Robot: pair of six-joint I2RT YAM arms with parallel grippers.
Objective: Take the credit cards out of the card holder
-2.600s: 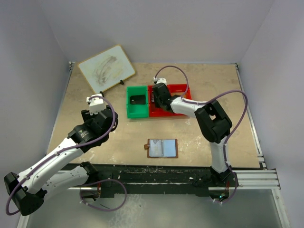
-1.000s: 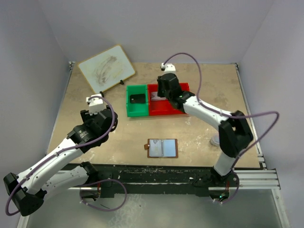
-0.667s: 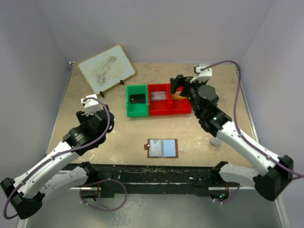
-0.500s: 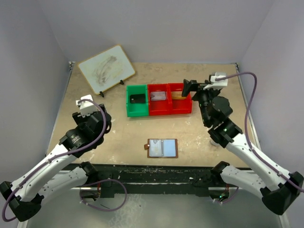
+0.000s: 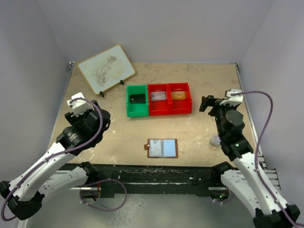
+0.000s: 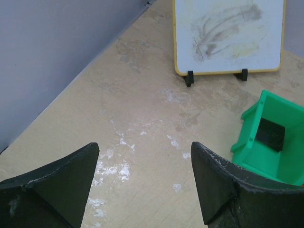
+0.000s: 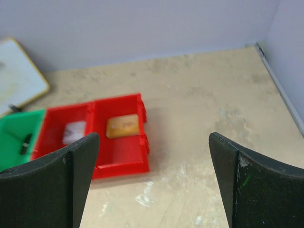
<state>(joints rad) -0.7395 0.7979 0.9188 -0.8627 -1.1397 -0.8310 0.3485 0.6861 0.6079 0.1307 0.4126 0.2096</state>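
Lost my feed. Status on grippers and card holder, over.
Left gripper open, empty. Right gripper open, empty. Card holder lies open near the front edge, untouched. Nothing blocking it.

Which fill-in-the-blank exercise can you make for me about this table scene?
The card holder lies ___, its pale inner panels facing up.
The black card lies in the bin whose colour is ___.
The orange card lies in a container whose colour is ___.
The left gripper and the right gripper both stand ___, holding nothing.
Missing words: open, green, red, open.
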